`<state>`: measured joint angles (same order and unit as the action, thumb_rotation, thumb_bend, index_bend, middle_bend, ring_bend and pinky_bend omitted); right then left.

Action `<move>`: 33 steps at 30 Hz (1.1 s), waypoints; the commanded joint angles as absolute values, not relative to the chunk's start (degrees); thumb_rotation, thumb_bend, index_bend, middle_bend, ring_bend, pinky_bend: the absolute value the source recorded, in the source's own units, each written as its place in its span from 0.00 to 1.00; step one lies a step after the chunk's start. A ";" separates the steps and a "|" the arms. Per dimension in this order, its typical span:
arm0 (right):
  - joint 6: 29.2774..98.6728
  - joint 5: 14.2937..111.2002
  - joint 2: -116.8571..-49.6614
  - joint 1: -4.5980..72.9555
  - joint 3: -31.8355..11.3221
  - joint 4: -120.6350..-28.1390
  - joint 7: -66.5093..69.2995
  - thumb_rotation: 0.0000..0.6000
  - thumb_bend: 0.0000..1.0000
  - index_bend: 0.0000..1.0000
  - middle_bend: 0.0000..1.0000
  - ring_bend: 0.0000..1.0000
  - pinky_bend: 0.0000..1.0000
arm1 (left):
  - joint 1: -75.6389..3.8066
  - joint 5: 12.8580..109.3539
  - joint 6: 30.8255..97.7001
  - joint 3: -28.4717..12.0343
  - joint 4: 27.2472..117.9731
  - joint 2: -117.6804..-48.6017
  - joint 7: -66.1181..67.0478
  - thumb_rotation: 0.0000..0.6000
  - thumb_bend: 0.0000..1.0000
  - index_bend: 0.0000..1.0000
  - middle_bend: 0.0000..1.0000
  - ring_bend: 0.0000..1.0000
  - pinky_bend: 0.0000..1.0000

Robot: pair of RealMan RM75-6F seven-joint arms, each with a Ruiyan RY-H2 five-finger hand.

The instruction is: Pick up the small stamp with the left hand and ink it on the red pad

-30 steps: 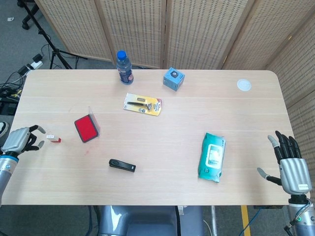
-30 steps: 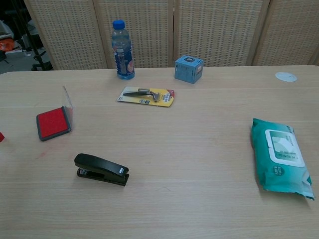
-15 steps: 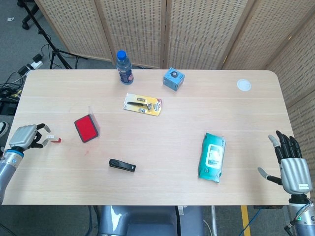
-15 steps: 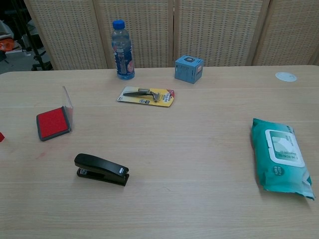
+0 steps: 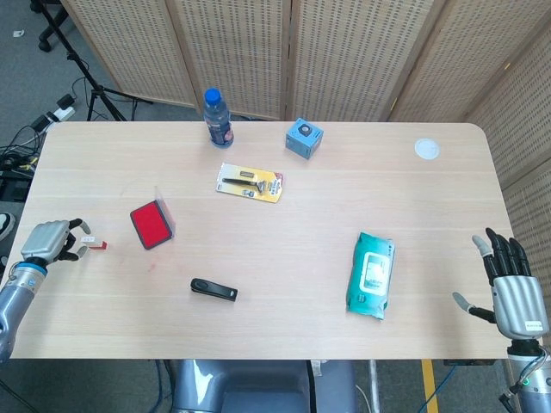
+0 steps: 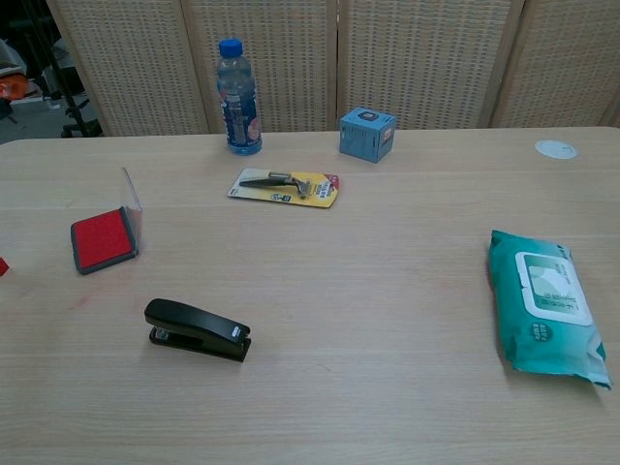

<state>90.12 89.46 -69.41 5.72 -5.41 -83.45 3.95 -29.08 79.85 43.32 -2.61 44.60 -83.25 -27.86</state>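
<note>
The small red-and-white stamp [image 5: 94, 243] lies flat near the left edge of the pale wooden table [image 5: 344, 189], its long axis running left to right. The left hand [image 5: 52, 240] sits just beside it toward that edge, empty with fingers half curled and fingertips almost touching it. The open red ink pad [image 5: 151, 225] waits further in. The right hand [image 5: 510, 284] hangs spread and empty, well apart.

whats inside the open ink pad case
The ink pad case holds a flat red pad filling its grey tray, with nothing resting on it. Its clear lid stands upright along its right side. Whatever is beneath the pad is covered.
</note>
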 commanded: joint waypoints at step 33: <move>88.90 88.70 -69.25 6.01 -5.42 -83.28 4.82 1.00 0.00 0.00 0.00 0.00 0.00 | -27.71 81.72 57.38 -5.18 42.19 -86.47 -32.77 1.00 0.55 0.62 1.00 1.00 0.99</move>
<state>88.89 88.71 -69.26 6.01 -5.42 -83.29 4.81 -28.46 80.23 51.63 -4.12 41.24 -86.74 -29.49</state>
